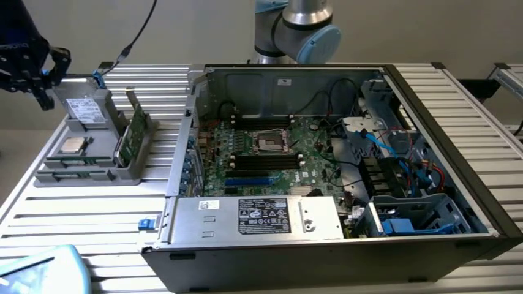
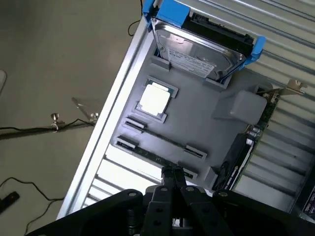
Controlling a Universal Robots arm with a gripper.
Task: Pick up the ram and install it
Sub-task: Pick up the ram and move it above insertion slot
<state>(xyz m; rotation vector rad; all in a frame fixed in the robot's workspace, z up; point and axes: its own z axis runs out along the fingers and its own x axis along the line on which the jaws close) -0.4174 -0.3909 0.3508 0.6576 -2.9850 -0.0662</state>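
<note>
The ram (image 2: pixel 162 139) is a thin dark-green stick standing on its edge in the grey holder tray (image 2: pixel 206 123), with a second similar stick (image 2: pixel 147 155) beside it. In the exterior view the ram (image 1: pixel 78 162) sits at the tray's front. My gripper (image 2: pixel 173 171) is shut with nothing between its fingers, hovering above the tray near the sticks. From the exterior view the gripper (image 1: pixel 41 98) hangs at the far left, above the tray (image 1: pixel 86 177). The open computer case (image 1: pixel 327 165) shows the motherboard with black memory slots (image 1: pixel 266 160).
The tray also carries a hard drive in a blue bracket (image 2: pixel 202 49), a processor chip (image 2: pixel 155 98) and a wider green card with a metal bracket (image 2: pixel 261 118). A power supply (image 1: pixel 257 215) lies across the case front. Cables (image 2: pixel 29 128) lie on the floor beside the table.
</note>
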